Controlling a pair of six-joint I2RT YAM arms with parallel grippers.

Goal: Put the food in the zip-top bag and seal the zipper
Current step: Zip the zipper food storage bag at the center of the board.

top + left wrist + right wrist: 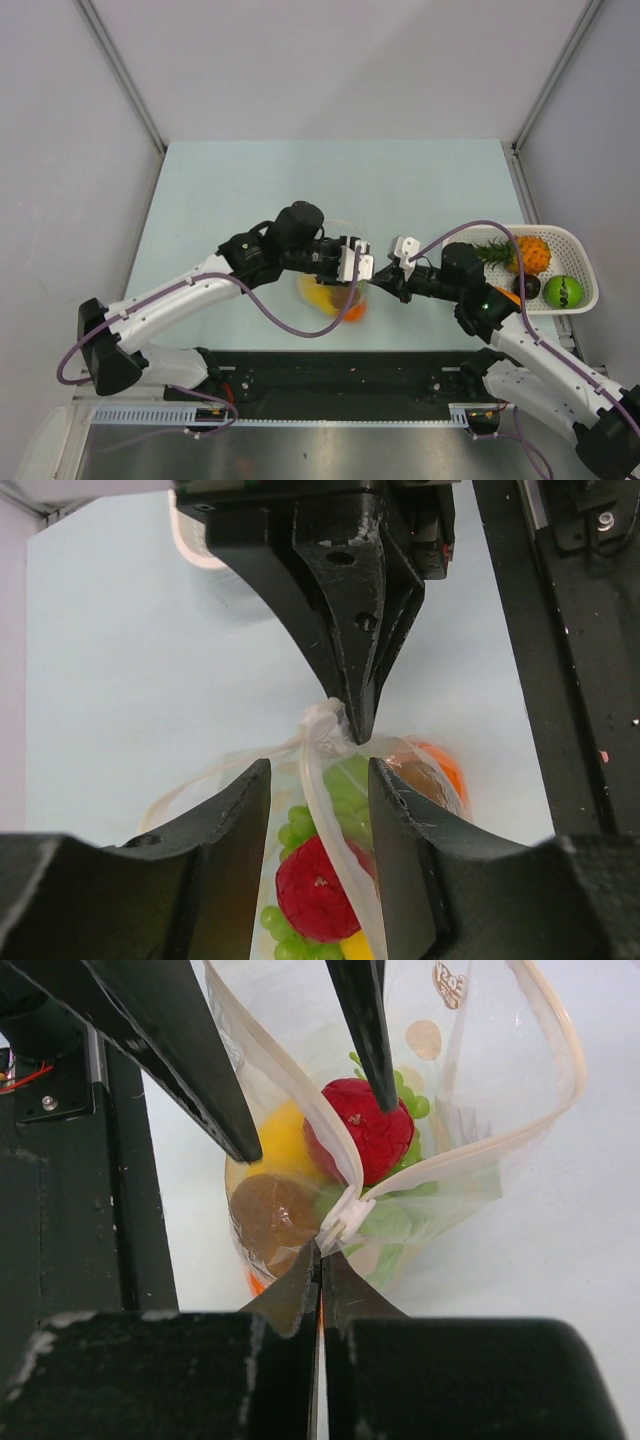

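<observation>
The clear zip-top bag (335, 300) stands between both grippers near the table's front edge, its mouth open. It holds food: a red piece (365, 1125), a yellow mango (280, 1150), a brown piece (272, 1212), green grapes (290, 832) and an orange piece (450, 768). My right gripper (321, 1255) is shut on the bag's corner at the end of the whitish zipper (560, 1070). My left gripper (320, 780) is open, its jaws on either side of one zipper strip (325, 800), close to the right gripper's tips (350, 725).
A white slotted basket (582, 262) stands at the right edge with a pineapple (530, 254), a green fruit (563, 291) and a dark piece (527, 287). The black base rail (330, 370) runs just in front of the bag.
</observation>
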